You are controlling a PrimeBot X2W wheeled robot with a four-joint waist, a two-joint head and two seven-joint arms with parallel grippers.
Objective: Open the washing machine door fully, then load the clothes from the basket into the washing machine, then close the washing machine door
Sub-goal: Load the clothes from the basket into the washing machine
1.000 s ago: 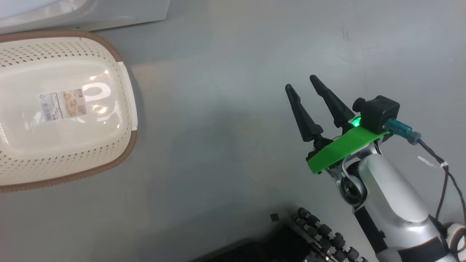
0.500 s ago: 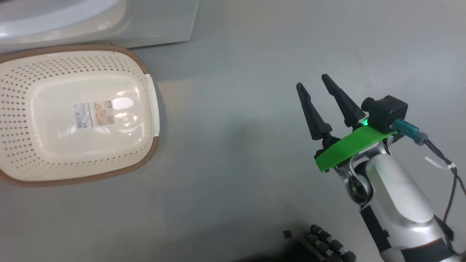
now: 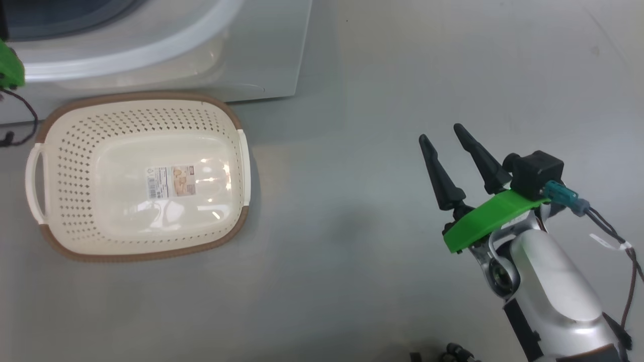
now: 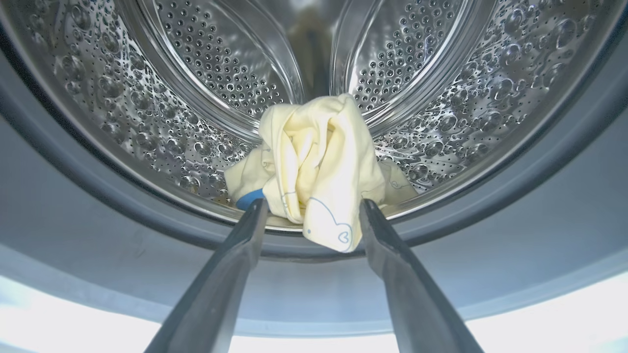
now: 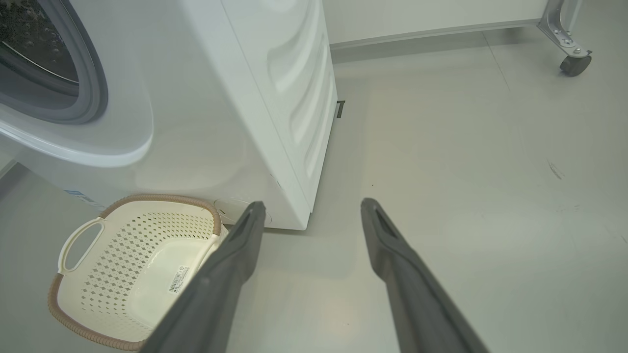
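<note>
Clothes (image 4: 314, 162) partly behind spread left gripper (image 4: 314, 203)

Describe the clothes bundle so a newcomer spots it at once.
Start at the white washing machine and look into its steel perforated drum. At the drum's front lip, framed by the open left gripper, lie the clothes. They are a crumpled cream-yellow bundle with blue outline prints and a blue patch, soft against metal.
</note>
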